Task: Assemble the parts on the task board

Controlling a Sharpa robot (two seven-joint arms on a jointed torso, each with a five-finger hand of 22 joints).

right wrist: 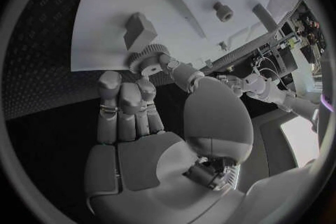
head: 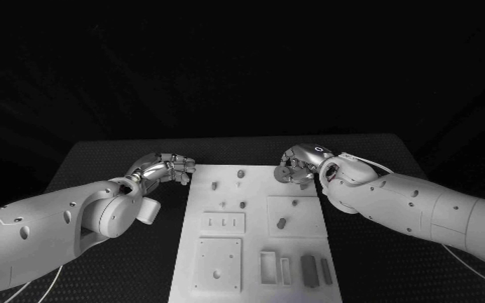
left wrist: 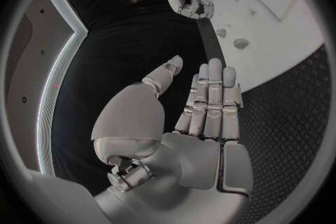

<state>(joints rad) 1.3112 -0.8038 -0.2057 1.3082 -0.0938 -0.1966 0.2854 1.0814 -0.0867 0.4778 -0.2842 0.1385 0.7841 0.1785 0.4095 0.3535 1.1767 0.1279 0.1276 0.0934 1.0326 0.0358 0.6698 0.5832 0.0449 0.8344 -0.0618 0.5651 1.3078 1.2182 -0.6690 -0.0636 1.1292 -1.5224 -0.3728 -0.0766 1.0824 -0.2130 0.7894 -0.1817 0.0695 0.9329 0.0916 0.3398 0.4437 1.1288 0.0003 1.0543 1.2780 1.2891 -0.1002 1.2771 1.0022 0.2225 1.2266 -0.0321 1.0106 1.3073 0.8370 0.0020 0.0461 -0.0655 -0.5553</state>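
The board [head: 258, 247] lies in the middle of the black desk [head: 121, 156], and most of the work looks undone. A few small parts [head: 242, 174] stand near its far edge, another [head: 282, 223] sits on a raised plate, and two long pieces [head: 309, 271] lie beside the empty trays at the near end, apparently waiting. The right hand [head: 296, 165] hovers over the board's far right corner; in the right wrist view its fingers [right wrist: 126, 95] are curled and, with the thumb, pinch a small toothed wheel, a gear [right wrist: 145, 60], just above the board beside a blocky part [right wrist: 140, 31]. I judge this the picking up of that gear. The left hand [head: 165, 168] hangs just off the board's far left edge, fingers straight and close together, thumb apart, holding nothing. Which seat the gear is meant for is hard to make out, and the slotted plates' details are too small to read.
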